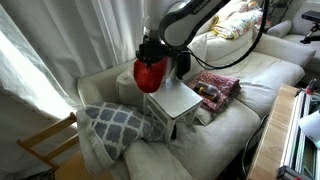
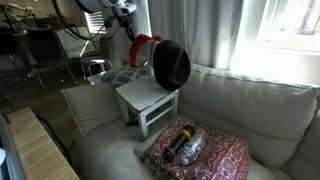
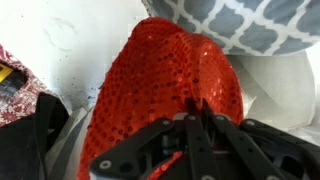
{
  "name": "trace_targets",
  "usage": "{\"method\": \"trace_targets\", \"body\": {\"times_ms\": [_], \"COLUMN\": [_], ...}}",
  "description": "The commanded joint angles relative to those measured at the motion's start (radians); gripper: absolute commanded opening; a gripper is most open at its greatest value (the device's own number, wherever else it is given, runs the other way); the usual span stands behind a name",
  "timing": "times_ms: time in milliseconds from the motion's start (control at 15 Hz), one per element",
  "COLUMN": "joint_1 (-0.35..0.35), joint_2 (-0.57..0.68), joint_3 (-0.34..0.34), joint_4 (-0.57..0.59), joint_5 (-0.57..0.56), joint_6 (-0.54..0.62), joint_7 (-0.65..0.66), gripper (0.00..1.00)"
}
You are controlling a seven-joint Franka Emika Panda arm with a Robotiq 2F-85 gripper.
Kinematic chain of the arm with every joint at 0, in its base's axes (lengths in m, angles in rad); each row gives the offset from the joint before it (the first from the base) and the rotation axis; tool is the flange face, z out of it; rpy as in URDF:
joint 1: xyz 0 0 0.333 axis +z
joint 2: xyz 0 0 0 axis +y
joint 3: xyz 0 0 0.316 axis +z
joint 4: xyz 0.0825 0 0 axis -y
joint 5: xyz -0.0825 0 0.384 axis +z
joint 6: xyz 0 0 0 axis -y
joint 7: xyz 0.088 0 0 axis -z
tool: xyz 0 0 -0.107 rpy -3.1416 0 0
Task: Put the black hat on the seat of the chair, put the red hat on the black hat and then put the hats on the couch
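Note:
My gripper [image 3: 200, 112] is shut on the sequined red hat [image 3: 170, 70] and holds it in the air above the back edge of the small white chair [image 1: 175, 100], which stands on the cream couch [image 1: 235, 125]. Both exterior views show the red hat [image 1: 150, 73] [image 2: 140, 47] hanging under the gripper [image 1: 150, 48] [image 2: 128, 32]. The black hat [image 2: 171, 65] is tilted on its side right next to the red hat, above the chair seat [image 2: 142, 97]. I cannot tell whether it is held too. The couch [image 2: 265, 110] fills most of the view.
A red patterned cloth [image 1: 215, 88] [image 2: 205, 150] with a dark bottle-like thing on it lies on the couch beside the chair. A grey-and-white patterned pillow [image 1: 115, 125] [image 3: 245, 20] lies on the chair's other side. A tan wooden chair [image 1: 45, 148] stands at the couch's left end, and curtains hang behind the couch.

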Motion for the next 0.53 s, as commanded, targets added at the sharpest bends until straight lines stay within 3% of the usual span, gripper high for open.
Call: {"method": "trace_targets", "body": {"times_ms": [0,133,267,467], "joint_1": [-0.101,-0.161,-0.202,-0.218], "joint_2": [-0.088,-0.117,-0.151,-0.205], "joint_3": [0.119,0.191,0.222,0.176], "joint_4": [-0.063,-0.077,-0.097,-0.150], "joint_5": [0.185,0.332,0.452,0.503], "joint_6": [-0.003,-0.017,-0.093,-0.280], "joint_7": [-0.142,-0.256,-0.343,-0.356], "gripper": [0.02,0.02,0.02,0.02]}}
